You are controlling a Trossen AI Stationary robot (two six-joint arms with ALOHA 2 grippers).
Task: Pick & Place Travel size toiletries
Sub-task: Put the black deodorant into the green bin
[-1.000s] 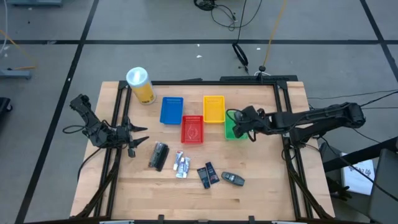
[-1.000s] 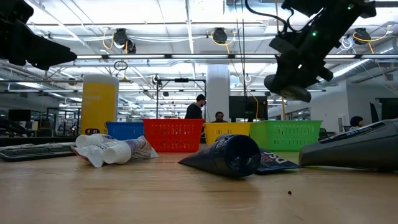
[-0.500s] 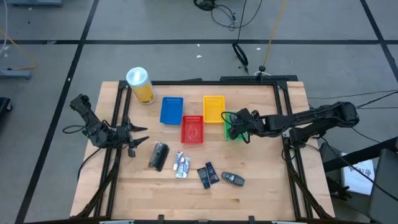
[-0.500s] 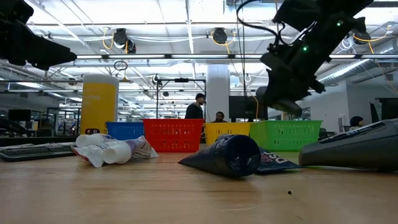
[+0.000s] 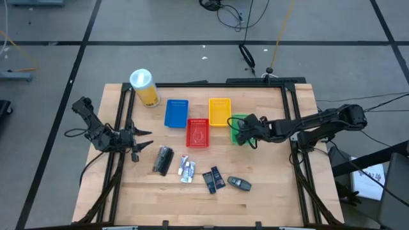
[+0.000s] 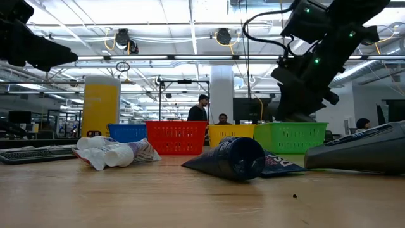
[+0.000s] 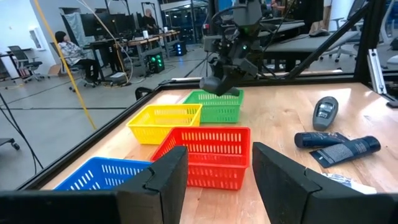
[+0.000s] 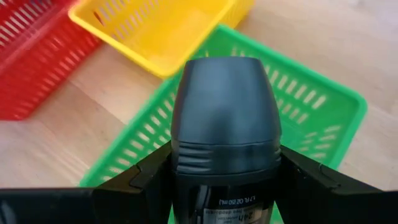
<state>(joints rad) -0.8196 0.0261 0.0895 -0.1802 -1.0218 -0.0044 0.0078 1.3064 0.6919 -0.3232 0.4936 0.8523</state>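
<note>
My right gripper [image 5: 245, 131] hangs over the green basket [image 5: 237, 119], shut on a dark grey rounded toiletry [image 8: 225, 118]. In the left wrist view the toiletry [image 7: 217, 85] sits just above the basket's rim. The other toiletries lie on the wood near the front: a dark tube [image 5: 163, 160], white mini tubes [image 5: 186, 169], blue-black packets [image 5: 214, 179] and a dark grey piece [image 5: 239, 184]. At the table's left edge my left gripper [image 5: 142, 143] waits open, with nothing between its fingers. My right gripper pinches the dark grey toiletry by its two sides [image 8: 180, 163] between its two fingers [image 8: 134, 182], at the labelled end. The fingers slant down from the table's right. The rounded end [image 8: 225, 81] points ahead over the green basket, lifted clear of the table.
Blue [image 5: 176, 113], red [image 5: 197, 132] and yellow [image 5: 220, 111] baskets stand in a cluster left of the green one. A tall yellow canister [image 5: 144, 88] stands at the far left corner. Bare wood lies along the table's right side and front edge.
My right gripper has gone down and a little toward the table's left, carrying the dark grey toiletry closer to the green basket's rim. The fingers stayed shut on it.
</note>
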